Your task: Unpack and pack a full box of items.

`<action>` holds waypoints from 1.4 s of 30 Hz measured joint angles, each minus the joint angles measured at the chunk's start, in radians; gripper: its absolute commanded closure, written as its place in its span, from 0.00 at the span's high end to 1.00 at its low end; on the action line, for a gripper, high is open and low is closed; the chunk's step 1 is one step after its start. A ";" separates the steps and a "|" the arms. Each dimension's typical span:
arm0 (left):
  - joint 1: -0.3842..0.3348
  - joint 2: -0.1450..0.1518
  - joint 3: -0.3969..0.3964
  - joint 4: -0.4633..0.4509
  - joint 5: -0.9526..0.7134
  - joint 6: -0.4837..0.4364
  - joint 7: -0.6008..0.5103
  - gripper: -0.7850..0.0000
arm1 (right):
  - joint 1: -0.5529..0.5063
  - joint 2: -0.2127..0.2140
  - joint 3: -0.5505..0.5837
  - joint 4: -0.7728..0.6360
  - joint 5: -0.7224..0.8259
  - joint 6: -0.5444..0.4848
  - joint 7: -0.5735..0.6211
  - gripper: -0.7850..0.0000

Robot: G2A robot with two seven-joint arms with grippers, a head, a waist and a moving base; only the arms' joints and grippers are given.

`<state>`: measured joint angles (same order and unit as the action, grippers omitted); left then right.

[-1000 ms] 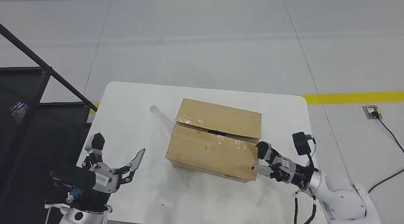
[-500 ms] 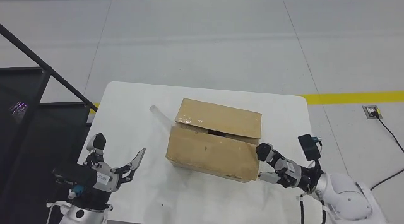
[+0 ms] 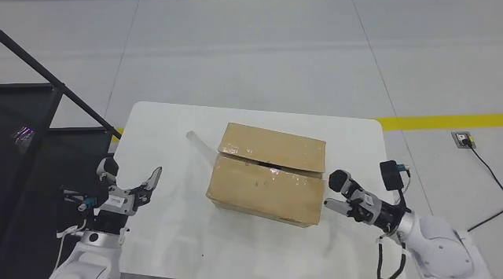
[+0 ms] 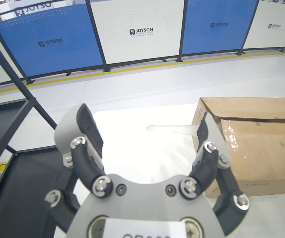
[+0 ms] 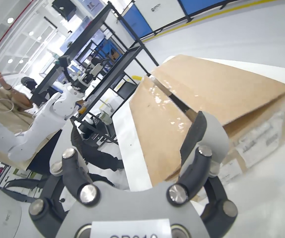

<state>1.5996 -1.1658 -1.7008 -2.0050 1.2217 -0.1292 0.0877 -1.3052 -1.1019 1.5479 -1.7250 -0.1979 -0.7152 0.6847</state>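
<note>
Okay, looking down from the top: the cardboard box (image 3: 267,173) sits in the lower middle of the frame, on the white table (image 3: 173,126), a touch right of the table's centre. Its top flaps are folded down, with a dark seam gaping slightly between them and glossy tape along it. A clear strip (image 3: 196,144) pokes out from the box's upper-left corner and lies across the tabletop. My left gripper (image 3: 130,175) is down in the lower left, at the table's left edge, well apart from the box. On its wrist camera the left gripper (image 4: 142,117) has its ribbed pads (image 4: 88,125) spread wide with nothing between them, and the box (image 4: 256,144) is off to the right. My right gripper (image 3: 336,194) is in the lower right, just beside the box's right end, fingers spread and nothing in them; I can't tell whether it touches the cardboard. A black rack (image 3: 31,161) stands at the left.
</note>
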 measured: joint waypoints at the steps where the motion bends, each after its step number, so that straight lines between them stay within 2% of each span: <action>1: -0.007 0.001 -0.004 0.021 -0.004 -0.024 0.012 1.00 | 0.003 0.000 -0.005 0.005 -0.010 0.026 -0.006 1.00; 10: -0.102 0.009 -0.014 0.217 0.007 -0.182 0.131 1.00 | 0.073 0.000 -0.063 0.091 0.011 0.098 0.008 1.00; 16: -0.143 0.011 0.003 0.280 0.020 -0.230 0.157 1.00 | 0.102 0.003 -0.079 0.131 0.033 0.101 0.020 1.00; 21: -0.164 0.009 0.035 0.291 0.032 -0.233 0.164 1.00 | 0.137 0.007 -0.107 0.173 0.119 0.068 0.105 1.00; 32: -0.197 0.003 0.096 0.301 0.043 -0.213 0.139 1.00 | 0.155 0.029 -0.112 0.226 0.402 -0.150 0.272 1.00; 36: -0.210 0.002 0.110 0.309 0.053 -0.209 0.129 1.00 | 0.145 0.042 -0.095 0.219 0.366 -0.137 0.268 1.00; 42: -0.245 0.000 0.132 0.358 0.089 -0.164 0.070 1.00 | 0.115 0.045 -0.085 0.190 0.273 -0.094 0.186 1.00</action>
<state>1.3541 -1.1655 -1.5692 -1.6466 1.3108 -0.2927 0.1578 -1.1905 -1.0573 1.4631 -1.5354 0.0746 -0.8094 0.8706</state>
